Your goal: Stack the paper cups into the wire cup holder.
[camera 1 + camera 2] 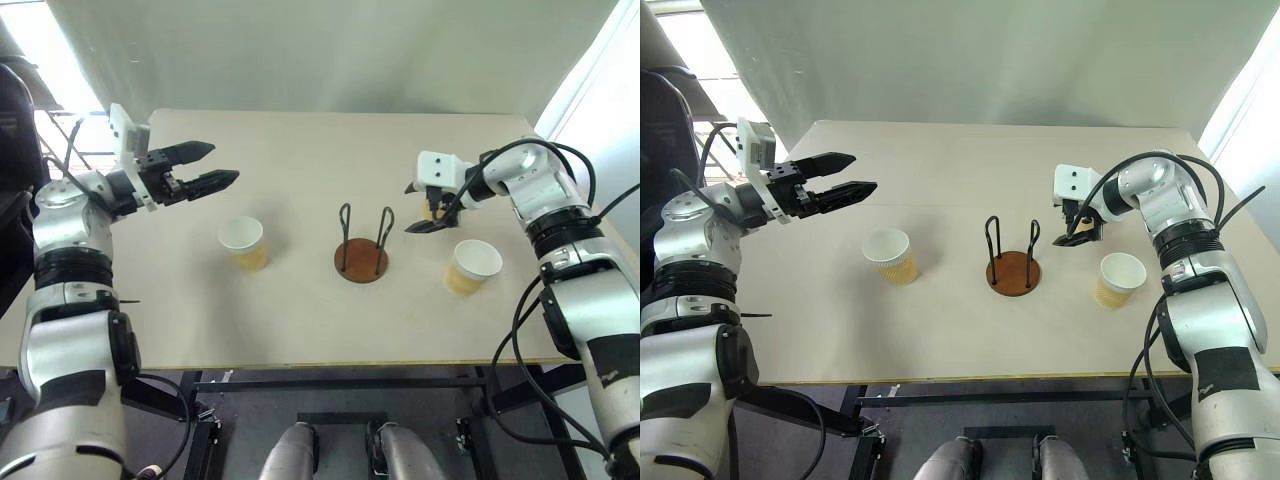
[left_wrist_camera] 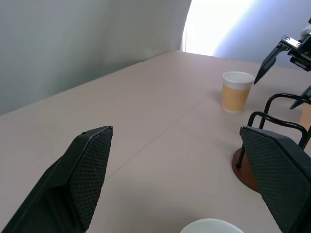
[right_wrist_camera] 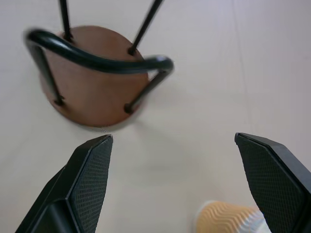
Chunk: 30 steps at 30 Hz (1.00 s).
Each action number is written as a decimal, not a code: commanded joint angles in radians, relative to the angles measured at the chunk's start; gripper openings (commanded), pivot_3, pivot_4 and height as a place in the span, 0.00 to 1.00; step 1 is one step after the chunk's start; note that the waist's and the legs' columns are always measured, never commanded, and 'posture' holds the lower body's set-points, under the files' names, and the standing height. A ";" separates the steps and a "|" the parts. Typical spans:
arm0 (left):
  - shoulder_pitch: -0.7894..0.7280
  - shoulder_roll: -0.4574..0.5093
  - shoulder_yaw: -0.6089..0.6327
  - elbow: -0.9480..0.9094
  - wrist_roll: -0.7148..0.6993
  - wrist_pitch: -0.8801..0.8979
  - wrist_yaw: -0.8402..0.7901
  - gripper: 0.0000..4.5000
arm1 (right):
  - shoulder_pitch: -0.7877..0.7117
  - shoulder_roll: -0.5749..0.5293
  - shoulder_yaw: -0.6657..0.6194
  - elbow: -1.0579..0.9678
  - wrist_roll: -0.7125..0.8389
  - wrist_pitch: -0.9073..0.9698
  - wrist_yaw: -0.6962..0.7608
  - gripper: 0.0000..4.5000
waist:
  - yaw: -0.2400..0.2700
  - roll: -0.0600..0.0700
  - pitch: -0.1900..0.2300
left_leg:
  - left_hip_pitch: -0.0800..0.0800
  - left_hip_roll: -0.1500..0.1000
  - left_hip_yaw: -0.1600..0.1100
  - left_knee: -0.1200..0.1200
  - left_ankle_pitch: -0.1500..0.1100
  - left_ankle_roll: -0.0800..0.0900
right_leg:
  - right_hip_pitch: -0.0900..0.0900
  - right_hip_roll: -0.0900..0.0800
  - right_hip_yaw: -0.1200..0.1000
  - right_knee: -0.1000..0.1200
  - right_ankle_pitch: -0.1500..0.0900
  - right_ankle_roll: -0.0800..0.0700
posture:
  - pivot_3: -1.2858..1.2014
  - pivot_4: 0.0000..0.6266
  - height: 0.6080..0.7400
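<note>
Currently the wire cup holder point(image 1: 361, 250) stands empty near the middle of the tabletop point(image 1: 300, 150), a little toward the near edge. One of the paper cups point(image 1: 244, 243) stands upright just left of it, and a second cup point(image 1: 471, 266) stands upright on its right side, closer to the right edge. A third cup point(image 1: 429, 209) seems to stand behind the right claw point(image 1: 428, 205), toward the far edge, but it is mostly hidden there. The right claw hangs released above the tabletop between the holder and the second cup, with nothing between its jaws. The left claw point(image 1: 200, 167) is also spread wide and empty, in the air over the left part of the tabletop, well apart from the first cup. I judge the cups to be very light and thin, easy to crush or to tip over, so a gentle hold across the wall just under the rolled rim looks safest. The holder is also light and could slide if a cup hits its wire loops. The left wrist view shows the third cup point(image 2: 235, 91) fully, upright beyond the holder, which the head views almost hide. The right wrist view shows from above that the brown disc point(image 3: 95, 77) carries nothing.
</note>
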 commanded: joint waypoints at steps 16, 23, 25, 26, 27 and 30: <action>-0.161 -0.014 -0.093 0.082 0.026 -0.118 -0.289 1.00 | -0.084 -0.049 0.062 0.141 -0.230 -0.263 -0.287 0.92 | 0.003 0.000 0.000 | -0.001 0.000 0.000 0.000 -0.002 -0.002 | 0.000 0.000 0.000 -0.001 0.000 0.001 | 0.52 0.24 1.00; -0.195 -0.018 -0.127 0.096 0.034 -0.098 -0.303 1.00 | -0.113 -0.064 0.126 0.222 -0.339 -0.295 -0.373 0.92 | 0.003 0.000 0.000 | -0.001 0.000 0.000 0.000 -0.003 0.000 | 0.000 0.000 0.000 -0.004 0.001 0.002 | 0.52 0.24 1.00; -0.193 -0.018 -0.127 0.095 0.035 -0.098 -0.300 1.00 | -0.123 -0.070 0.144 0.245 -0.368 -0.297 -0.399 0.92 | 0.003 0.000 0.000 | -0.001 0.000 0.000 0.000 -0.004 0.000 | 0.000 0.000 0.000 -0.004 0.002 0.003 | 0.52 0.24 1.00; -0.192 -0.018 -0.125 0.095 0.037 -0.105 -0.294 1.00 | -0.126 -0.071 0.153 0.255 -0.381 -0.300 -0.412 0.92 | 0.003 0.000 0.000 | -0.001 0.000 0.000 0.000 -0.004 0.001 | 0.000 0.000 0.000 -0.004 0.002 0.003 | 0.52 0.24 1.00; -0.192 -0.016 -0.123 0.094 0.040 -0.109 -0.288 1.00 | -0.129 -0.071 0.160 0.264 -0.393 -0.301 -0.428 0.92 | 0.003 0.000 0.000 | -0.001 0.000 0.000 0.000 -0.004 0.001 | 0.000 0.000 0.000 -0.004 0.002 0.003 | 0.52 0.24 1.00; -0.187 -0.016 -0.108 0.086 0.032 -0.112 -0.278 1.00 | -0.140 -0.065 0.188 0.287 -0.435 -0.301 -0.490 0.92 | 0.002 0.000 0.000 | -0.001 0.001 0.000 0.000 -0.004 0.001 | 0.000 0.000 0.000 -0.004 0.003 0.005 | 0.52 0.24 1.00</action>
